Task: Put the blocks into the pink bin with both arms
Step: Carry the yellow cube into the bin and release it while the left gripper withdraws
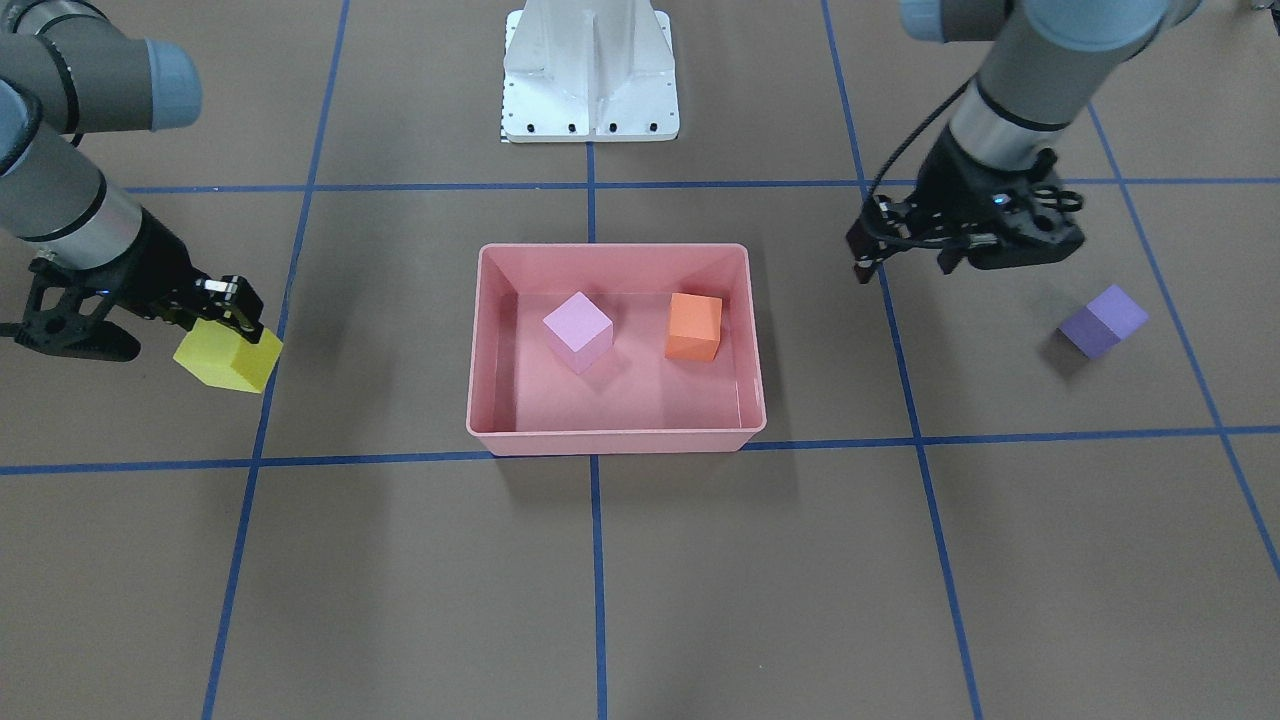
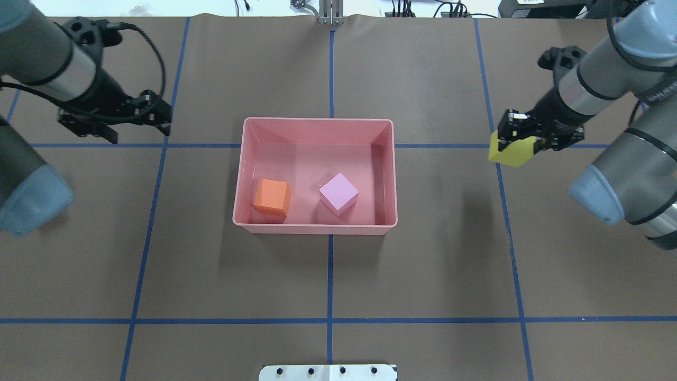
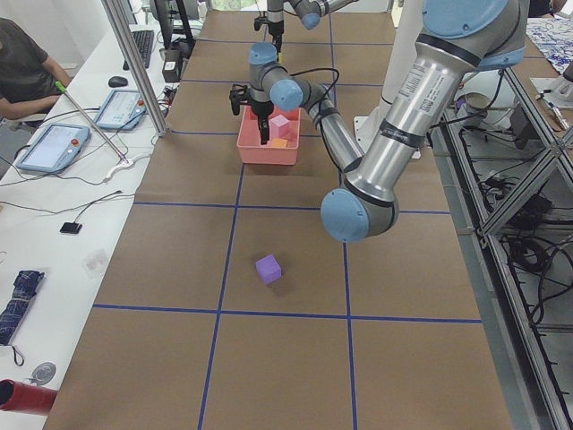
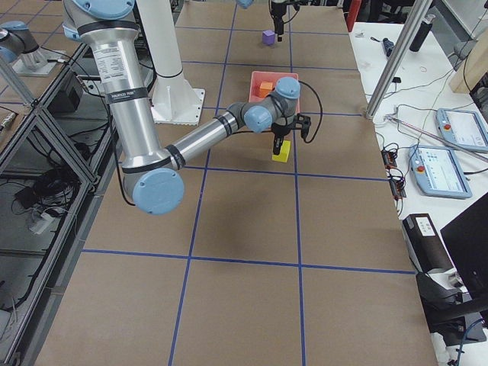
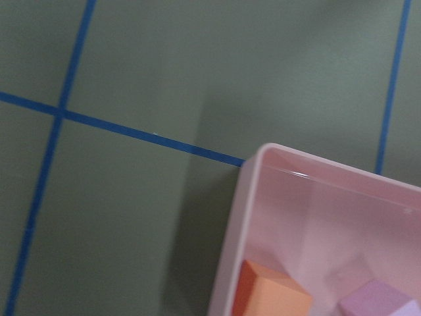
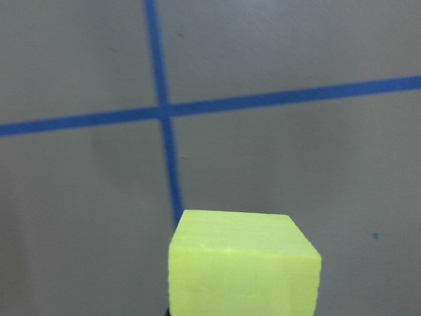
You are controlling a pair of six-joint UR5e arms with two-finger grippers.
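Note:
The pink bin (image 1: pixel 610 440) (image 2: pixel 317 228) sits mid-table and holds the light pink block (image 1: pixel 578 330) (image 2: pixel 338 193) and the orange block (image 1: pixel 694 326) (image 2: pixel 272 197). My right gripper (image 1: pixel 225 340) (image 2: pixel 512 145) is shut on the yellow block (image 1: pixel 228 360) (image 6: pixel 243 263) and holds it off the table, well to the side of the bin. My left gripper (image 1: pixel 905 255) (image 2: pixel 136 124) is open and empty. It hangs between the bin and the purple block (image 1: pixel 1103 320) (image 3: pixel 268 268), which lies on the table. The left wrist view shows the bin's corner (image 5: pixel 237 230).
The white pedestal (image 1: pixel 590 70) stands behind the bin on the robot's side. Blue tape lines (image 1: pixel 595 560) grid the brown table. A side bench with tablets (image 3: pixel 54 143) and a seated operator (image 3: pixel 22 63) runs along the edge opposite the pedestal.

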